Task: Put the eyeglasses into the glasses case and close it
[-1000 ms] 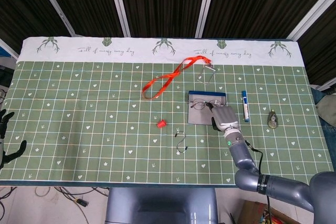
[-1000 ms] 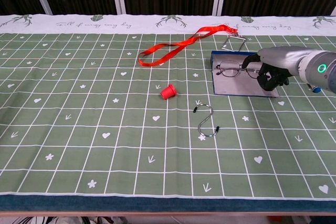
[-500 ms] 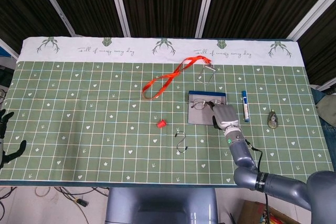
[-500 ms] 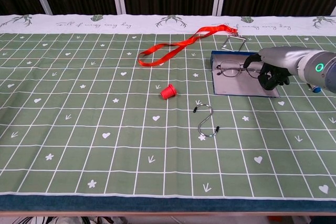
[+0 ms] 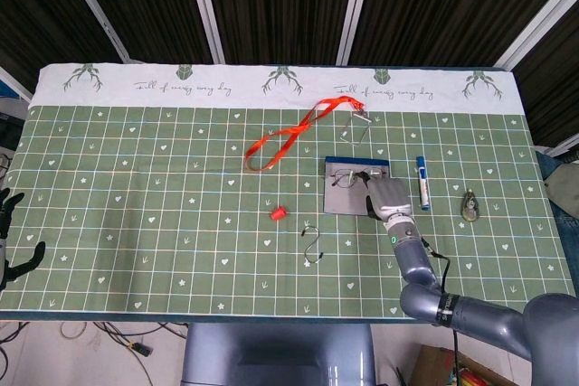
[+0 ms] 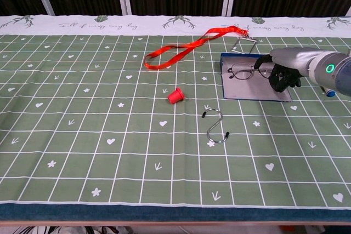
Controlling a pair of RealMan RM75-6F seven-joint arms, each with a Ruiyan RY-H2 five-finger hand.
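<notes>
Green white-gridded tablecloth (image 6: pixel 82 135), red lanyard (image 6: pixel 186 47), red cap (image 6: pixel 175 96), grey-blue glasses case (image 6: pixel 249 89)

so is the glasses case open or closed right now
Open: the glasses case lies flat on the table, eyeglasses resting on it, right hand at them.

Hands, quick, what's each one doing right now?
Left hand: open, holding nothing, at the table's edge.
Right hand: holding the eyeglasses over the glasses case.
</notes>
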